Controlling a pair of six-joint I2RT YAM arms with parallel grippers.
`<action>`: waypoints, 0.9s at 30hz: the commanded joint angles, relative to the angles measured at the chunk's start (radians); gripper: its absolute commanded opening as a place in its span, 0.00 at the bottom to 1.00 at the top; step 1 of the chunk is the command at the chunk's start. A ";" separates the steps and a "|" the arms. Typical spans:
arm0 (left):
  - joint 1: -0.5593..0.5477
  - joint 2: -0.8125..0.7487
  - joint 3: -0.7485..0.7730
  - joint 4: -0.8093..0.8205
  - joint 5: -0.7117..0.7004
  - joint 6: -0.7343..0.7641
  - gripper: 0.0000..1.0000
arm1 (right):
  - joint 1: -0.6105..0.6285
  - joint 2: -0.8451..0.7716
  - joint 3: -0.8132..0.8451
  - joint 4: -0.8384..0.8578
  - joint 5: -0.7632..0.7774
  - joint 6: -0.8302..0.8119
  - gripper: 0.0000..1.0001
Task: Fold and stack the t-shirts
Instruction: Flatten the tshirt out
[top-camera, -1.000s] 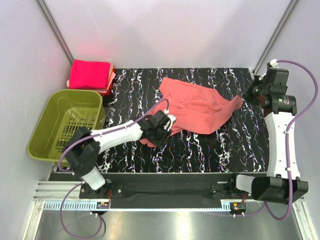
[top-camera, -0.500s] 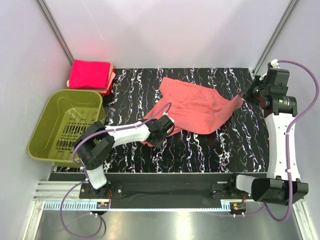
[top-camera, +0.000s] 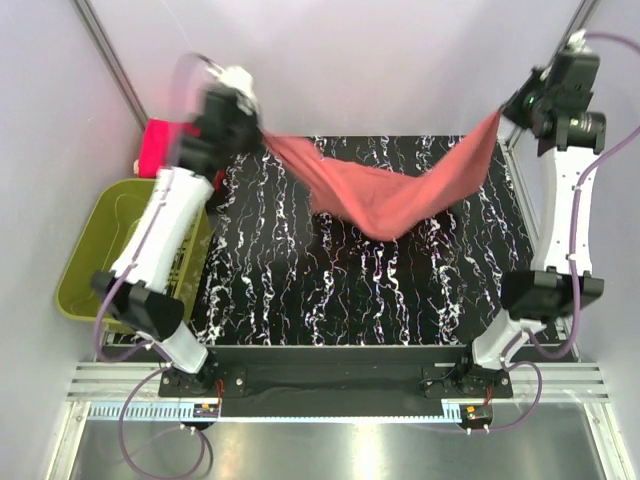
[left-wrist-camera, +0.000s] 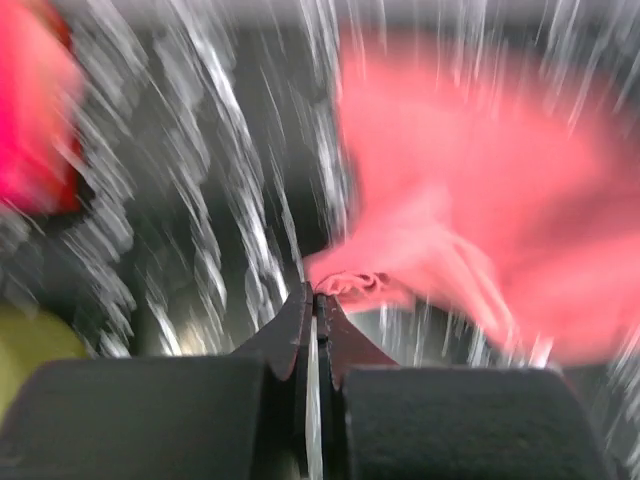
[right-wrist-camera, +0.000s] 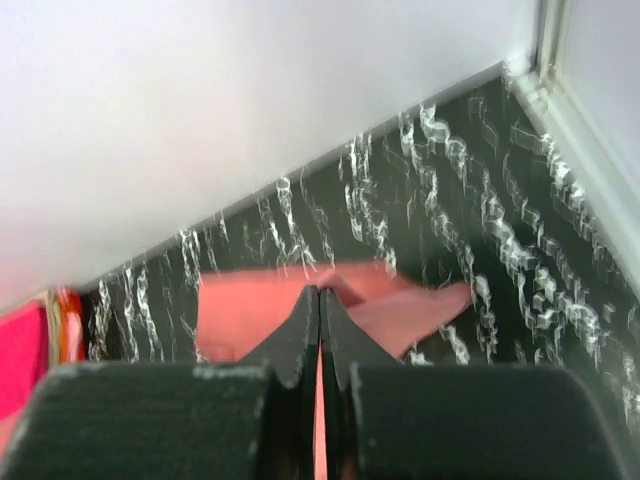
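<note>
1. Blurring heavily throughout the left wrist view, smearing the bench (left-wrist-camera: 200, 200) into streaks and the magenta t-shirts (left-wrist-camera: 30, 120) into a bright patch at the left edge; smudging the left arm's wrist in the top view as well.
2. Pinching a bunched edge of the salmon-coral t-shirt (left-wrist-camera: 480, 220) with the left fingers (left-wrist-camera: 298, 318), pressed together on the cloth.
3. Clamping the opposite corner with the right fingers (right-wrist-camera: 303, 325), likewise squeezed tight on a thin strip of fabric.
4. Hanging that t-shirt as a sagging band between both grips, over the far half of the bench; impossible to tell whether touching the surface.
5. Holding the left arm raised at the far left, over the magenta stack and beside the olive basket (top-camera: 85, 270); holding the right arm stretched up at the far right corner.
</note>
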 joint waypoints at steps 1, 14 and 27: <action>0.130 -0.048 0.215 -0.036 0.218 -0.027 0.00 | -0.035 0.084 0.412 -0.062 0.044 -0.049 0.00; 0.171 -0.502 -0.776 0.171 0.490 -0.165 0.01 | -0.073 -0.249 -0.158 -0.089 0.029 -0.070 0.00; 0.128 -0.564 -0.945 0.212 0.429 -0.177 0.52 | -0.077 -0.478 -0.610 -0.031 0.039 -0.040 0.00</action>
